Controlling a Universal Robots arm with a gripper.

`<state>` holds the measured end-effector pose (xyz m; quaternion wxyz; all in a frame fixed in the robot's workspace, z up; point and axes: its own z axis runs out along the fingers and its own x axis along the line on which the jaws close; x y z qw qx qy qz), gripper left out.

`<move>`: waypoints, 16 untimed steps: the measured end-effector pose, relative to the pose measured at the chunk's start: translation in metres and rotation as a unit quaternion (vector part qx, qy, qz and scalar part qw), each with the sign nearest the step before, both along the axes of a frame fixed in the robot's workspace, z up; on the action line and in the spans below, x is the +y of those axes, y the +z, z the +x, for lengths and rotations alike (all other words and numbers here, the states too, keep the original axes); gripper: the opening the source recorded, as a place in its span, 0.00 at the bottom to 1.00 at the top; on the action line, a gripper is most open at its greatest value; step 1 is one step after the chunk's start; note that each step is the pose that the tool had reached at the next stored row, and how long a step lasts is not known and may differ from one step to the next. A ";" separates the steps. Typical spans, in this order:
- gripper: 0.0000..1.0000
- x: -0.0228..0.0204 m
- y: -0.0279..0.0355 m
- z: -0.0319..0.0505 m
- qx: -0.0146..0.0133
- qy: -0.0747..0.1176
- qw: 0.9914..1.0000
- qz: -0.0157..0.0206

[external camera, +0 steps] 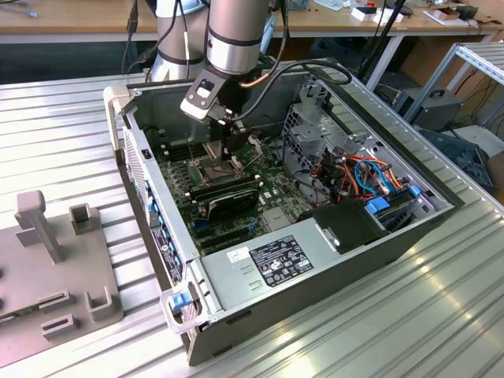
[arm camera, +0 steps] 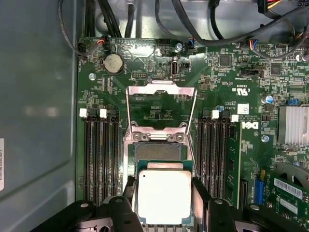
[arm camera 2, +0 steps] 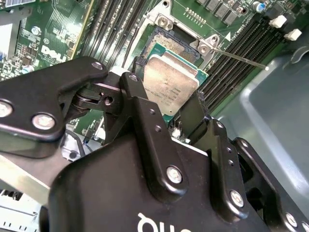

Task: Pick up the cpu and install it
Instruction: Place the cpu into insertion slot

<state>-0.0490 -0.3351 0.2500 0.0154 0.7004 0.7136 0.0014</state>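
1. Ribbed aluminium bench [external camera: 71, 118] slats carried an open grey computer case [external camera: 331, 283] lying on its side. A grey moulded fixture block [external camera: 55, 268] sat at the exterior view's left.
2. The silver-and-black robot arm [external camera: 235, 35] reached straight down into the case, with its wrist over the middle of the board.
3. Inside the case lay a green motherboard [arm camera: 217, 96]. A grey power-supply box [external camera: 276, 264] sat against the near wall, and a bundle of orange and blue cables [external camera: 362, 173] lay toward the exterior view's right.
4. On the board, the square metal-framed socket [arm camera: 159, 151] stood open with its hinged plate [arm camera: 161, 88] tipped back. Rows of long black memory slots [arm camera: 99, 159] ran on either side of it.
5. The black fingers [arm camera: 200, 193] were set narrow, clamped on the small square cpu with a dull silver-grey top [arm camera: 164, 195], one against each of two opposite edges.
6. In both wrist views the cpu [arm camera 2: 169, 82] sat between the fingers [arm camera 2: 135, 92], partly over the socket opening. It looked slightly tilted in the second wrist view. Whether it touched the socket could not be told.
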 end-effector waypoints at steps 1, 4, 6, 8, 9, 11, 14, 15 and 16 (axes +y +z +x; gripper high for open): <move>0.55 0.0002 -0.0025 -0.0001 0.000 0.000 1.000 -0.001; 0.55 0.0014 -0.0073 -0.0001 0.000 0.000 1.000 -0.002; 0.55 0.0023 -0.0096 0.0000 0.000 0.001 1.000 -0.002; 0.55 0.0025 -0.0111 0.0000 0.000 0.004 1.000 -0.002; 0.55 0.0026 -0.0117 0.0000 0.000 0.005 1.000 -0.002; 0.55 0.0028 -0.0134 0.0000 0.000 0.007 1.000 -0.002; 0.55 0.0028 -0.0166 0.0000 0.000 0.007 1.000 -0.002; 0.55 0.0028 -0.0177 0.0000 0.000 0.007 1.000 -0.003; 0.55 0.0028 -0.0186 0.0000 0.000 0.007 1.000 -0.003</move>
